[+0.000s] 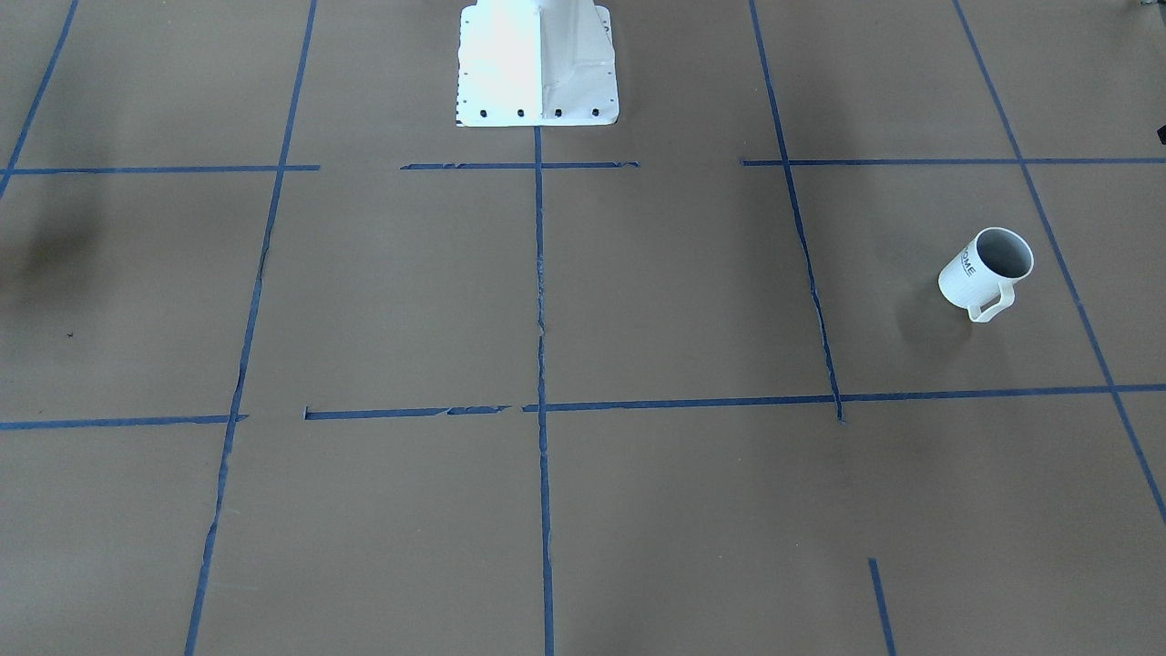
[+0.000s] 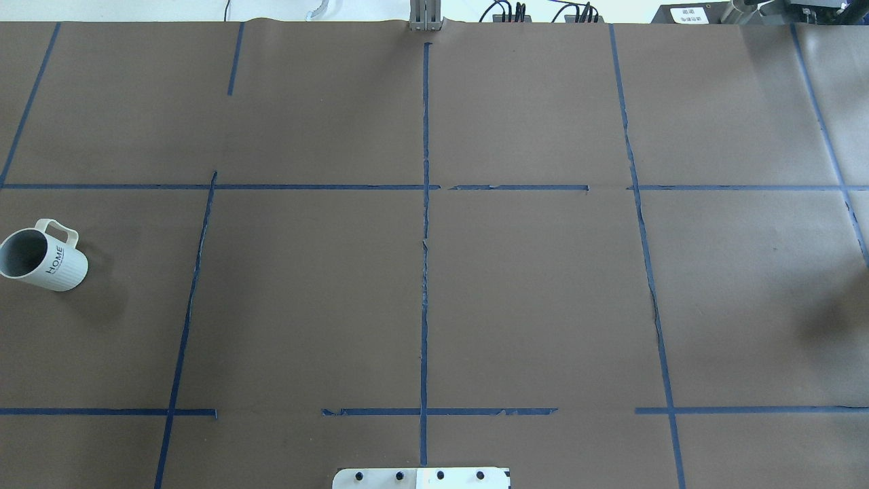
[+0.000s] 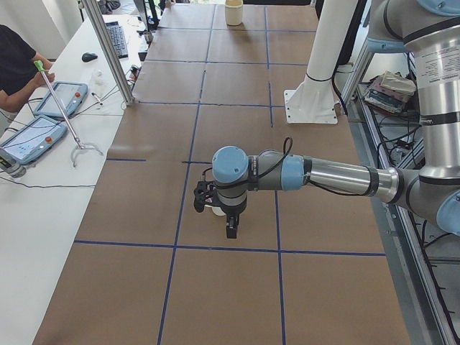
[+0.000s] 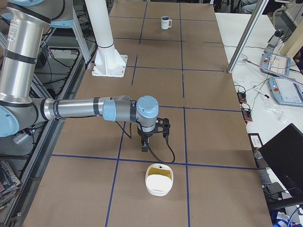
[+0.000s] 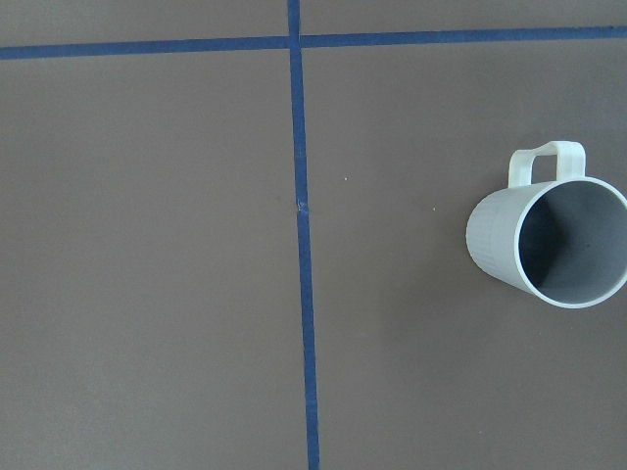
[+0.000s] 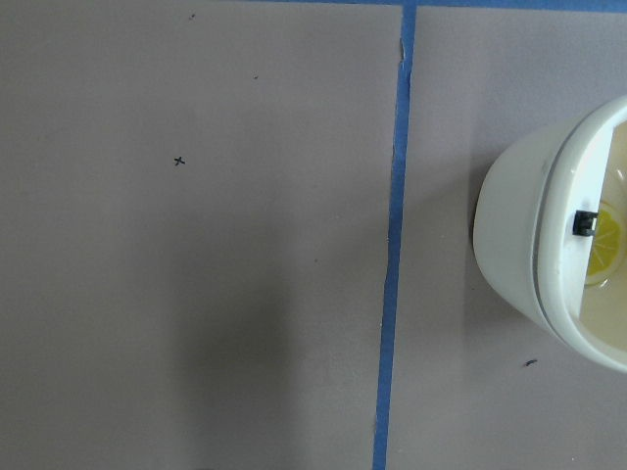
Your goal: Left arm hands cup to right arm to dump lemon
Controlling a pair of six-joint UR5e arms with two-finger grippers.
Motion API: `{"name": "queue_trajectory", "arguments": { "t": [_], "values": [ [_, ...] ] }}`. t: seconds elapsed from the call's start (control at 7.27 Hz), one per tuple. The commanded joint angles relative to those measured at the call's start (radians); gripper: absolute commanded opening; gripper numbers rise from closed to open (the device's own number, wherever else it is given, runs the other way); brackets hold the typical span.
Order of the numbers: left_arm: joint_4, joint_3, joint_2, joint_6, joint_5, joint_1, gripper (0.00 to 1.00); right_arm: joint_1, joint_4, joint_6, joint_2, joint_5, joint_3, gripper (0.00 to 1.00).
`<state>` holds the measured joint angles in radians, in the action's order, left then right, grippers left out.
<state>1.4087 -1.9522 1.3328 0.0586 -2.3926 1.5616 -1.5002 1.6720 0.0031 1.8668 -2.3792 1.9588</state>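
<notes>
The cup [image 2: 44, 260] was stood upright on the table [image 2: 529, 292] at the robot's left end, with the left arm [image 3: 323, 175] stretched out above it. At the opposite end a bowl [image 4: 159, 179] was set, a lemon [image 6: 607, 240] held in it and the right arm [image 4: 80, 109] reached out just beside it.

The table [image 2: 543, 305] is brown, gridded with blue tape [image 2: 425, 272]. A cup [image 2: 42, 260] stands at its left end and a bowl [image 4: 159, 180] toward its right. A white pedestal [image 1: 537, 64] stands mid-edge.

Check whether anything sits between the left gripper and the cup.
Nothing visible does. The cup stands alone on the brown table, and the left gripper hangs close by it.
</notes>
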Motion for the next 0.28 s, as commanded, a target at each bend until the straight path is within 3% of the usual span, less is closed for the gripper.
{"name": "queue_trajectory", "arguments": {
  "t": [0.0, 0.14],
  "values": [
    [-0.002, -0.02, 0.006, 0.0, 0.007, -0.009, 1.0, 0.0, 0.0, 0.0, 0.0, 0.0, 0.0, 1.0],
    [-0.004, -0.037, 0.006, 0.003, 0.05, -0.008, 1.0, 0.0, 0.0, 0.0, 0.002, 0.0, 0.006, 1.0]
  ]
}}
